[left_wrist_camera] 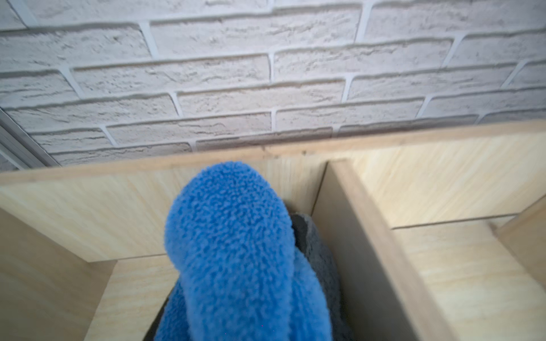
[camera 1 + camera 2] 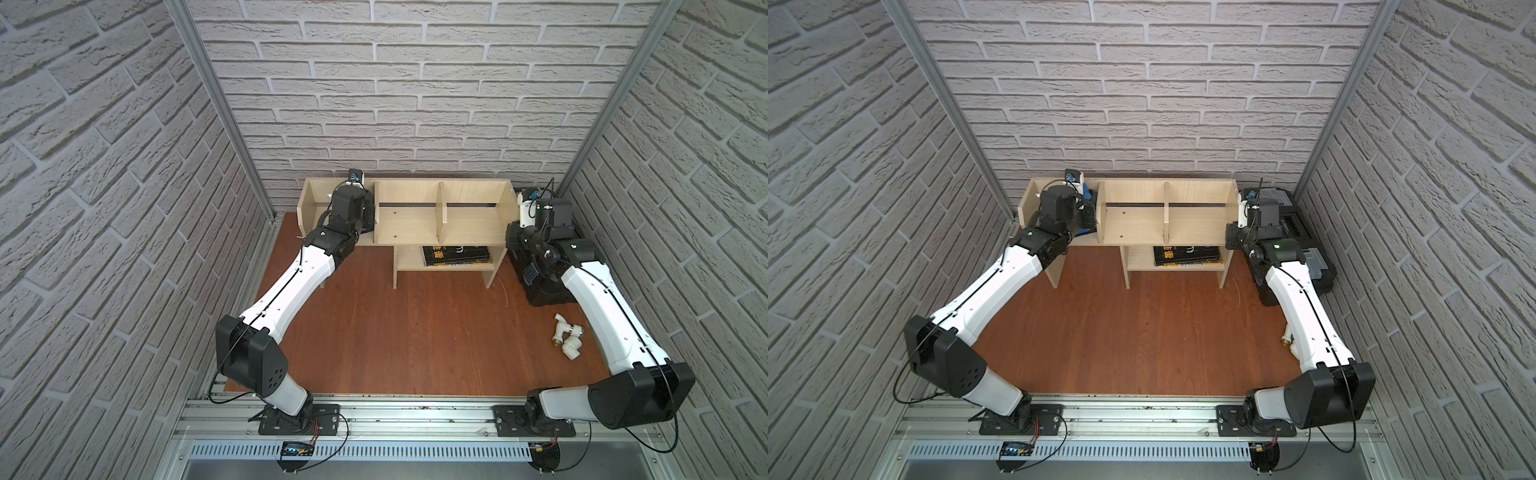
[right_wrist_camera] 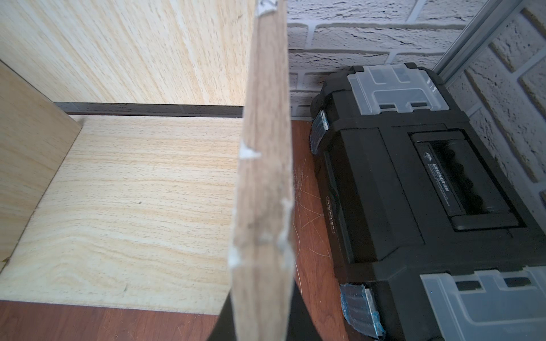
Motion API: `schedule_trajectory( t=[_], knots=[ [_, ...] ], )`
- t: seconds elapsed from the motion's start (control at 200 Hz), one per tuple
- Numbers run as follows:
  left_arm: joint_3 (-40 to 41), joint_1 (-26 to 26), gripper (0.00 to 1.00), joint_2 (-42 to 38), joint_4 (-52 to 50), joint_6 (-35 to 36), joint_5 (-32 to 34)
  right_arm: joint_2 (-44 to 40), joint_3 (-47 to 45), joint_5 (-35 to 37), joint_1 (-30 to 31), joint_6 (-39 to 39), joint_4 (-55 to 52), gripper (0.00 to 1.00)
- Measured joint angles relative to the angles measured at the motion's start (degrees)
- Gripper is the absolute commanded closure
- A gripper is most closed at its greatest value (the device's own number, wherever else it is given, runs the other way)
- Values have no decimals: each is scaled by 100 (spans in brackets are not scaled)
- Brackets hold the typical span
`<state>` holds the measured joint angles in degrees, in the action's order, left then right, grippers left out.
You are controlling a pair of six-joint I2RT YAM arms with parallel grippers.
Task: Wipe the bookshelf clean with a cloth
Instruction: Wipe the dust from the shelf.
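Standing beside cloth (image 1: 233,251), divider (image 1: 372,242), toolbox (image 3: 413,192) flanking bookshelf (image 2: 409,222)

**user1:** so what's all the stuff actually sitting on?

**user2:** a reddish-brown wood board (image 2: 415,332). The pale bookshelf (image 2: 407,224) stands on it at 12 o'clock, on its panel legs. There's a black toolbox (image 3: 378,183) on the board at about 2 o'clock, just beside the shelf's end panel.

**user1:** anything loose?

**user2:** yeah, a few white pipe fittings (image 2: 567,338) lying around 3 to 4 o'clock. Also a dark book (image 2: 455,254) lies flat on the bookshelf's low shelf.
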<state>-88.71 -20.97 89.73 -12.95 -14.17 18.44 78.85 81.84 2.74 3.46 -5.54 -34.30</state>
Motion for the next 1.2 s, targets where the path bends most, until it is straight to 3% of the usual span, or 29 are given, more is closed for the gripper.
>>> schedule_trajectory(
  t=[0.275,0.58,0.945,1.2],
  knots=[
    [-577,-634,100,-284,87,2,61,0,0,-4,0,-2,2,97],
    [-575,-1276,100,-417,697,-101,-839,0,0,-15,0,-2,4,97],
    [227,-1178,100,409,918,39,424,-63,-107,-39,2,2,116,97],
    [254,-1189,100,334,831,-111,501,-63,-107,-44,4,0,118,97]
  ],
)
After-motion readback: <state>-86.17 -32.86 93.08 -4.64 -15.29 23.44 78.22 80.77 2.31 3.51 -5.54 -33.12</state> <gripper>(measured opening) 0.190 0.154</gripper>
